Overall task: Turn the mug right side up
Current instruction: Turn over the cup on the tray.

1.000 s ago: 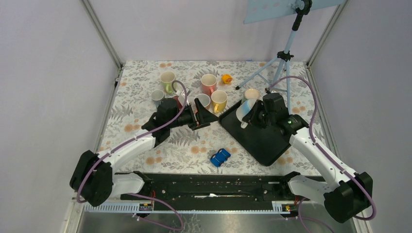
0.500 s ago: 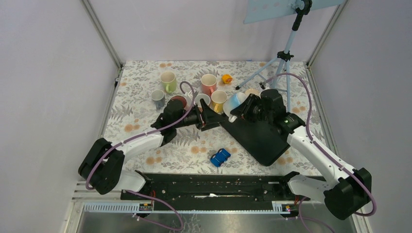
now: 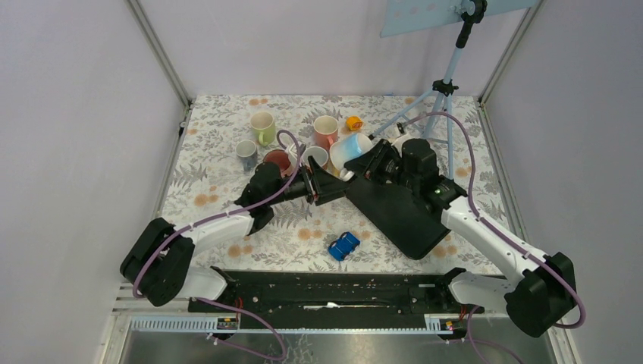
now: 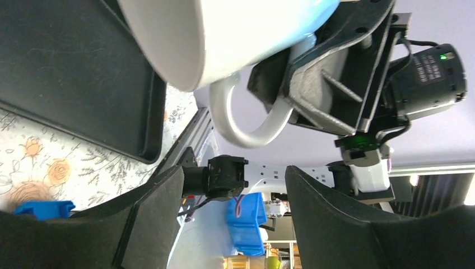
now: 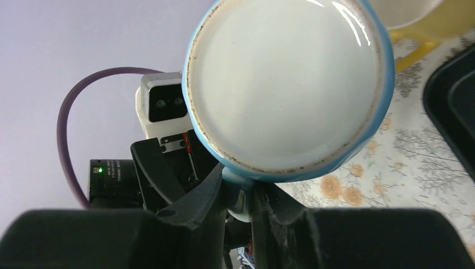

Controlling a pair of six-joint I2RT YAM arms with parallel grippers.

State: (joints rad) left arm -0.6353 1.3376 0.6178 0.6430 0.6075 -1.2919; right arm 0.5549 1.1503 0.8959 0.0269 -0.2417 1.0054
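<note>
Here, a pale blue mug [image 3: 350,149] hangs in the air over the far left corner of a black tray [image 3: 413,227], lifted clear of the counter [image 3: 220,159]. The right end effector [image 3: 377,161] is clamped on the mug's handle [image 4: 246,140]. The mug lies on its side, neither upside down nor upright. Its white mouth faces away from the tray, toward the left arm, and its flat base faces the right wrist camera.

The left end effector [image 3: 327,183] sits just off the tray's left edge, fingers spread apart and holding nothing. It points at the mug's handle and is close to it, with no contact visible. Several upright cups [image 3: 327,130] stand on the counter beyond the tray's far left corner, right behind the mug. A small blue car [image 3: 343,245] lies near the tray's near left edge.

The turn looks about half done. The next move likely calls for closing the left end effector on the handle, then letting go with the right one while the mug is still in the air. The main risk seems to be clipping the cups or the left end effector, since both are close.
</note>
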